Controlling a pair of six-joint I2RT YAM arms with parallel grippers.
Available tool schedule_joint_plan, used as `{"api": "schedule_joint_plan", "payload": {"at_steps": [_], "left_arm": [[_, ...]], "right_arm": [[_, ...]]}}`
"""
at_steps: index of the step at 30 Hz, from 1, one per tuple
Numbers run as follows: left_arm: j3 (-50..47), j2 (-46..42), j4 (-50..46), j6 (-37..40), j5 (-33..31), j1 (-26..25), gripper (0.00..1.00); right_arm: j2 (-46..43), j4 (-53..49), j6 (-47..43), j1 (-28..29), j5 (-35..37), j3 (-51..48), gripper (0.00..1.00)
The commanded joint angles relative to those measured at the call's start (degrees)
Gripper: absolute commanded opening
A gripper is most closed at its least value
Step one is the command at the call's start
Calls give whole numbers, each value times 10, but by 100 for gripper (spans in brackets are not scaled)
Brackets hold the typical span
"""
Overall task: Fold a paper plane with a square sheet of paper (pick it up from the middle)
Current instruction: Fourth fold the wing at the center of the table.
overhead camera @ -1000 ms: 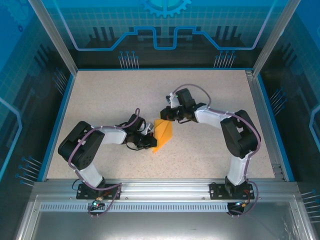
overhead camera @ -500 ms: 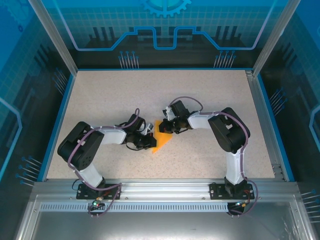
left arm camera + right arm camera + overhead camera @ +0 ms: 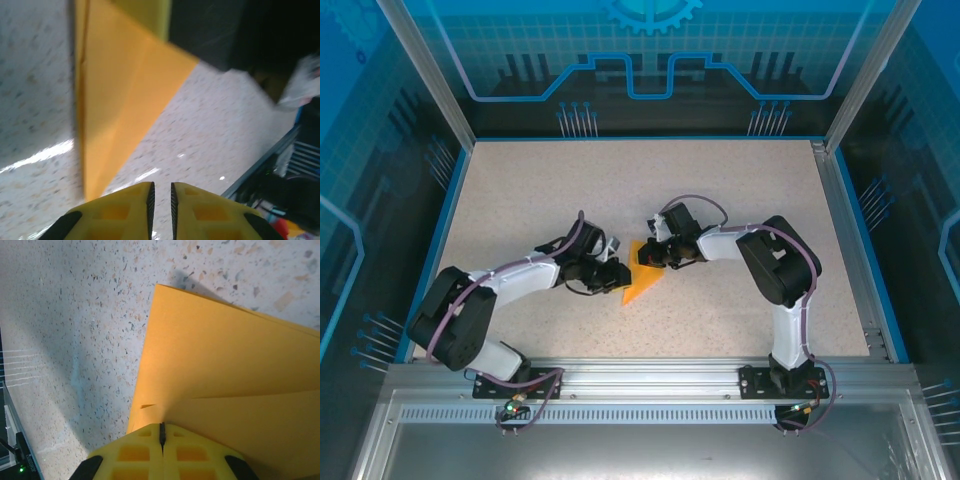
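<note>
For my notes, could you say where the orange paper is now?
In the top view, the paper lies at the table's centre, beside the left claw and under the right claw.

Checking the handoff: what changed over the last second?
Left tool let go of the paper, cracked open and lifted up, its arm swinging outward. Right tool moved nearer and down onto the paper's far edge, shut on it. Paper stayed roughly in place.

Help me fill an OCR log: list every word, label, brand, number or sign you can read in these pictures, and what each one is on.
No readable text anywhere.
Blue back panel: a gear outline and circuit-style lines, no letters or digits.
Folded orange-yellow paper: blank on the faces shown.
Blurred objects past the table edge: too blurred to tell whether they carry any text.
</note>
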Motion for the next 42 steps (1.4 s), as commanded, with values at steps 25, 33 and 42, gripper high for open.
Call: {"api": "schedule_joint_plan", "payload": {"at_steps": [25, 33, 42], "left_arm": [[4, 152, 41, -66, -12, -15, 19], [-84, 88, 18, -51, 17, -15, 20], [-96, 63, -47, -8, 35, -15, 21]], "right_arm": [[10, -67, -14, 4, 71, -5, 1], [6, -94, -28, 3, 86, 1, 1], [0, -102, -32, 4, 96, -2, 2]]}}
